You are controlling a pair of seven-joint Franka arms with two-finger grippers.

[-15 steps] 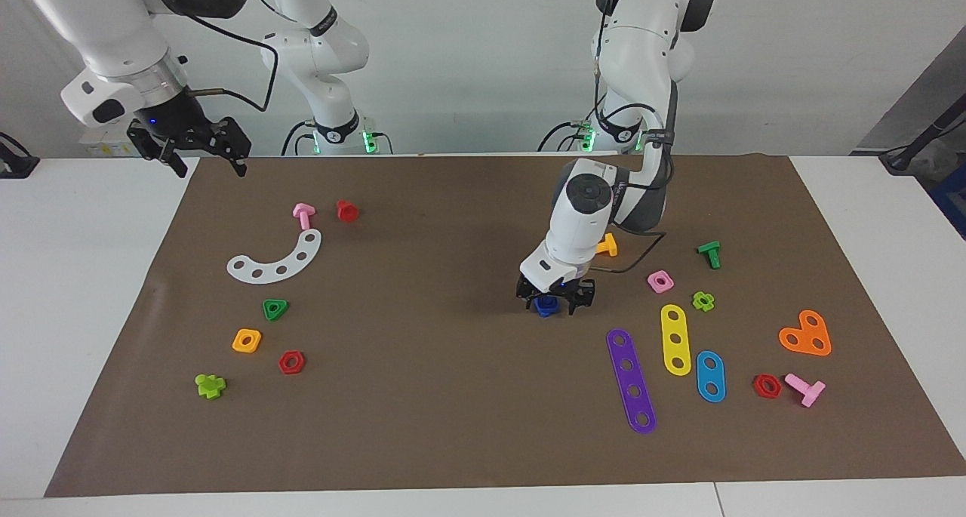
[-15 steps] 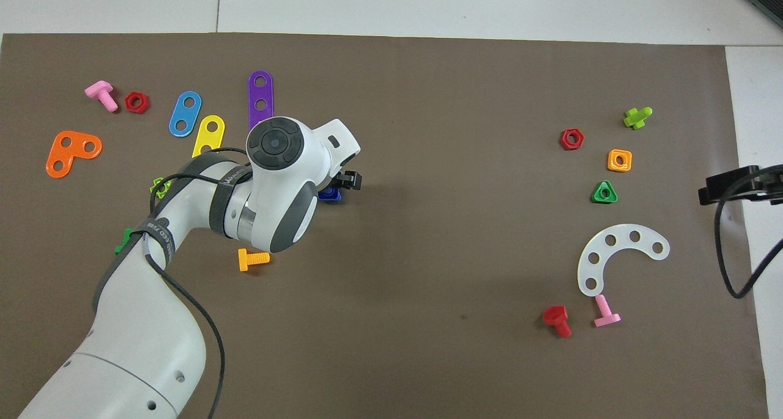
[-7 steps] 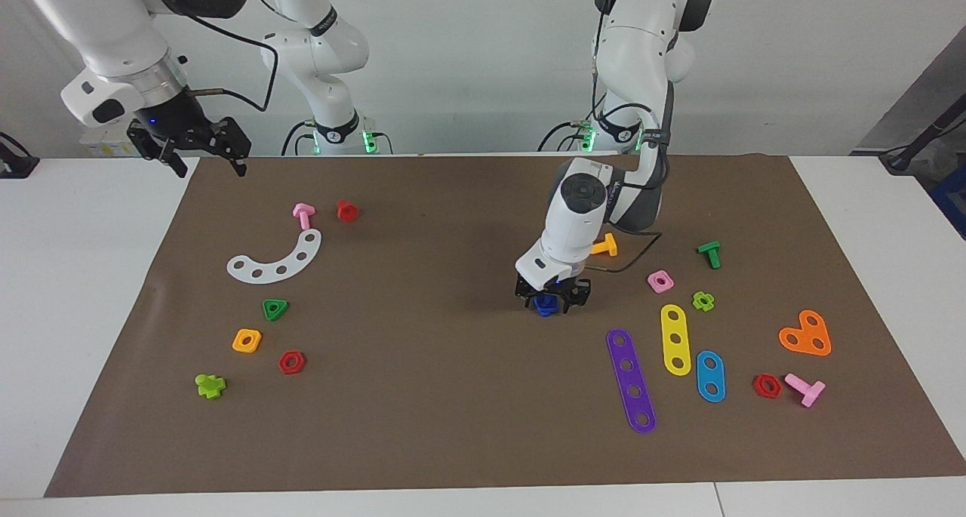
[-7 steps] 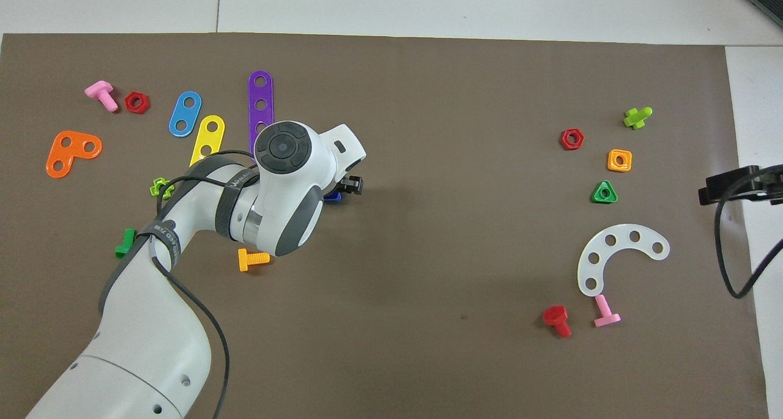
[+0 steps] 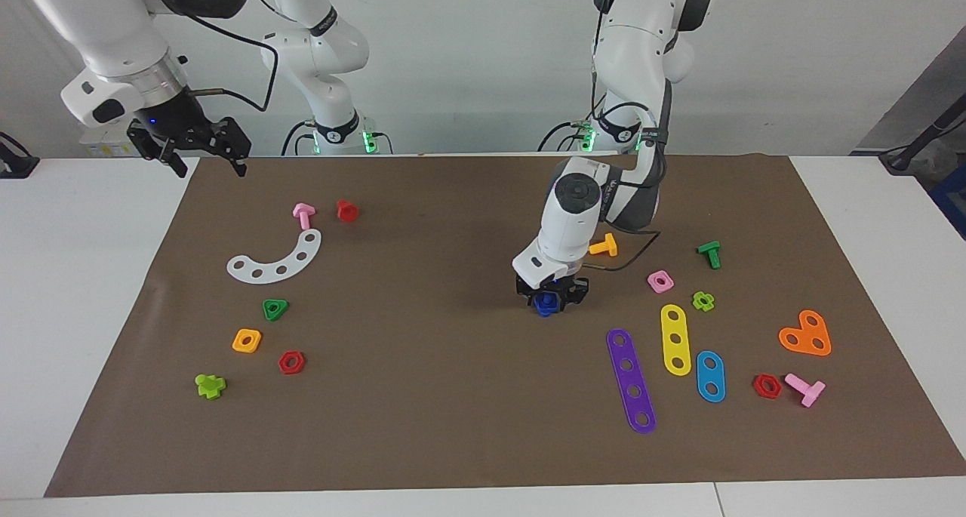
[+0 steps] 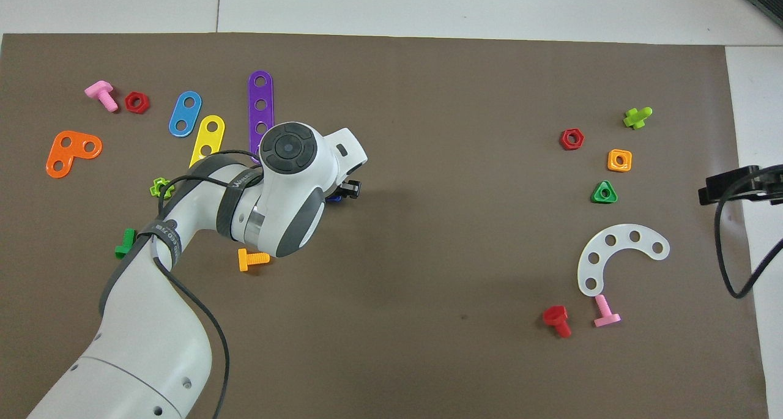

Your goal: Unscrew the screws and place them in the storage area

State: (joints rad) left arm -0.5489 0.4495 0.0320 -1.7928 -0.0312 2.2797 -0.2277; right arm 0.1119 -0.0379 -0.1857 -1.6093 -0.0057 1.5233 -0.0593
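Observation:
The dark-blue screw (image 5: pixel 544 303) sits on the brown mat (image 5: pixel 453 396) near its middle, somewhat toward the left arm's end. My left gripper (image 5: pixel 550 298) is down over it, its black fingers still closing around the blue head. In the overhead view the wrist hides nearly all of the screw (image 6: pixel 333 197); only a blue sliver shows beside the left gripper (image 6: pixel 344 191). My right gripper (image 5: pixel 211 167) waits open in the air over the mat's corner at the right arm's end, holding nothing. It shows at the edge of the overhead view as the right gripper (image 6: pixel 734 186).
An orange bolt (image 5: pixel 605 245), pink nut (image 5: pixel 660 281), green bolt (image 5: pixel 709 253), purple strip (image 5: pixel 631 380) and yellow strip (image 5: pixel 676 339) lie around the left gripper. A white arc (image 5: pixel 278 259), red bolt (image 5: pixel 346 210) and several nuts lie toward the right arm's end.
The left gripper's fingers have drawn in around the dark-blue screw, and its wrist has leaned slightly. The right arm has not moved.

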